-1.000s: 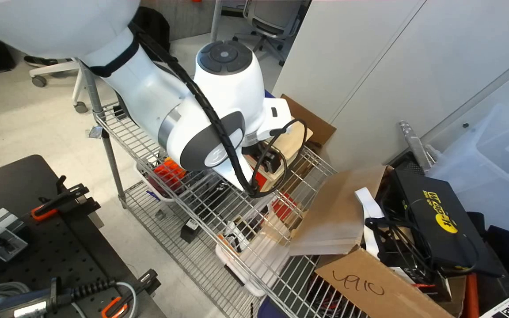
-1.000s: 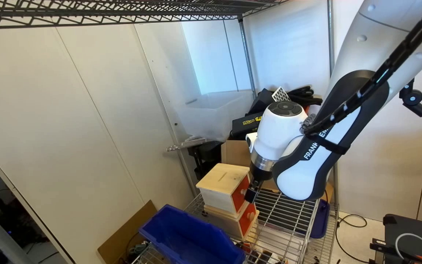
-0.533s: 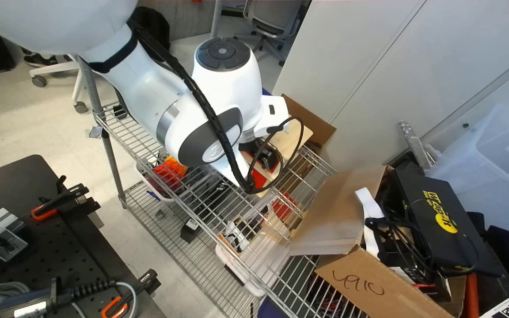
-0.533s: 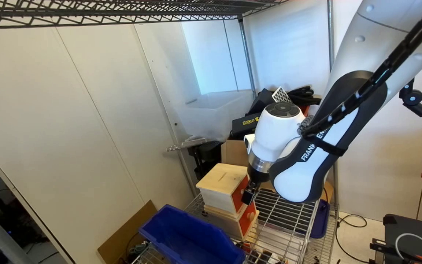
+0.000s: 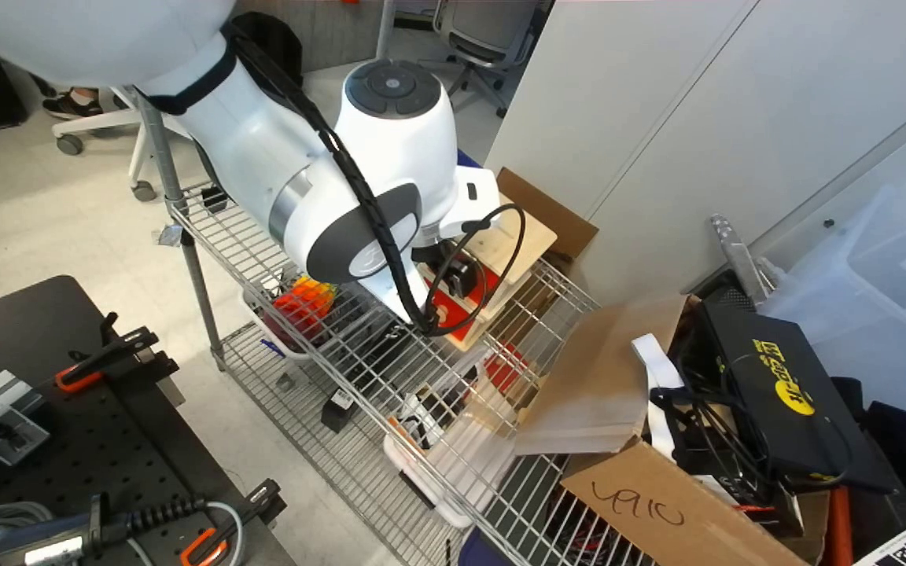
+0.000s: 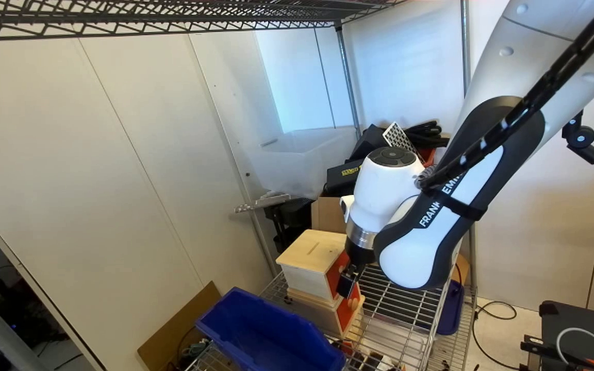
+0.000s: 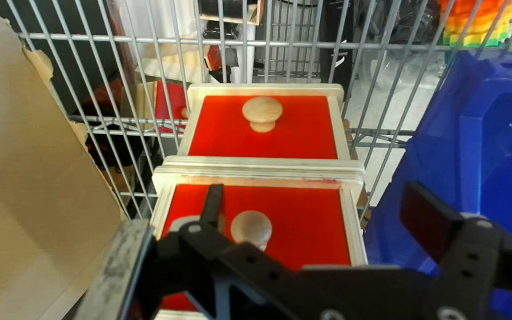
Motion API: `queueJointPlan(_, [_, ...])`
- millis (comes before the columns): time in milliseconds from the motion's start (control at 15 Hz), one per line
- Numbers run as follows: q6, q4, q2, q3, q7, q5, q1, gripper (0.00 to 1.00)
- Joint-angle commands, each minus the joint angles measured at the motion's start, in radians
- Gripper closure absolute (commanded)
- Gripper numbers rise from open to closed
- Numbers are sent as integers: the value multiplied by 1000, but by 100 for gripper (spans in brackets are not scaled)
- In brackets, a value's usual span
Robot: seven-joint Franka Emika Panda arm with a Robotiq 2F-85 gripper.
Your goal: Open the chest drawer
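Jaws: spread wide on the gripper [image 7: 319,211], angled toward the upper drawer front [image 7: 300,213].
Upper knob [image 7: 251,226]: round, pale wood; seen from the wrist, it showed between the jaws, nearer one finger [image 7: 213,206]. Whether anything touched, I couldn't tell.
Lower drawer front [image 7: 300,138]: same bright red, sitting in its frame, with its own knob [image 7: 262,111].
Mini chest [image 6: 304,283]: plywood, two boxes stacked on the wire shelf [image 6: 405,301], between the blue plastic bin [image 7: 442,133] and the cardboard box [image 5: 681,519].
Panda arm [image 6: 415,260]: white and black, hung over the shelf.
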Motion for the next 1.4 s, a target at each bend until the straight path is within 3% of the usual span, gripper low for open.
queueJointPlan(0, [-5, 0, -2, 2, -5, 6, 0, 0])
queueJointPlan(867, [-5, 2, -2, 2, -3, 9, -2, 0])
queueJointPlan(1333, [25, 11, 3, -66, 38, -5, 42, 0])
